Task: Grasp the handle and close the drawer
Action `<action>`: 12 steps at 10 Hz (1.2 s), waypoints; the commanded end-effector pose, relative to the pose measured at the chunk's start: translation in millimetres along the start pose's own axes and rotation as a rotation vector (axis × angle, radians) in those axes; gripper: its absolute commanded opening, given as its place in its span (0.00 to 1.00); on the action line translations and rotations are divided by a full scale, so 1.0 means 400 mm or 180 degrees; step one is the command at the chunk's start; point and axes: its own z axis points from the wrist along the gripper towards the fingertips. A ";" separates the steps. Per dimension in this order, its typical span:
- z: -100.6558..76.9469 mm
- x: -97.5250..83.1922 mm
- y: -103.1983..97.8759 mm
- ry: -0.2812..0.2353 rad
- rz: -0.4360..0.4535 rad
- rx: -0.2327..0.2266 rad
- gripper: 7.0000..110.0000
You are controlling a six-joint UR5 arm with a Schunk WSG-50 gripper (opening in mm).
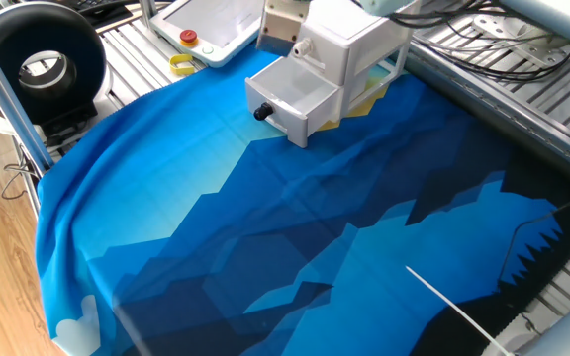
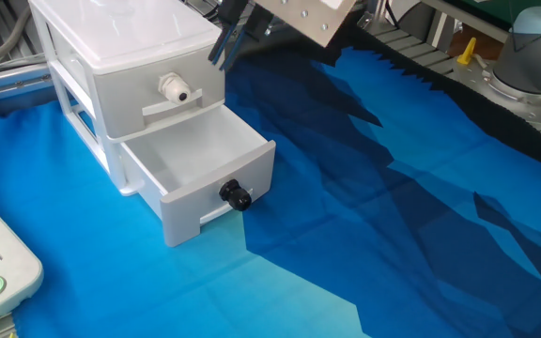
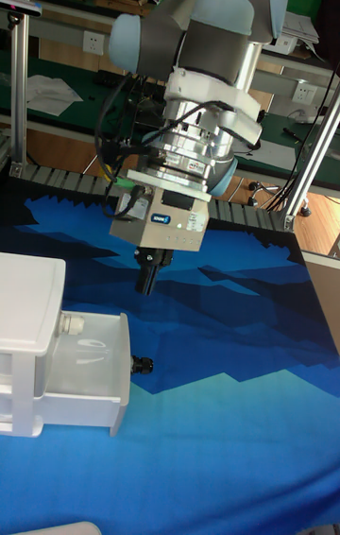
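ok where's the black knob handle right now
In the other fixed view the small round black knob handle sits on the front of the pulled-out lower white plastic drawer, well below the hand.
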 end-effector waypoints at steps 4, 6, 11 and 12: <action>0.060 0.035 0.138 -0.0066 -0.0851 -0.0231 0.00; 0.067 0.003 0.149 -0.0208 -0.0998 -0.0114 0.00; 0.092 0.073 0.211 0.0043 -0.1027 0.0028 0.00; 0.094 0.063 0.225 -0.0008 -0.1071 0.0016 0.00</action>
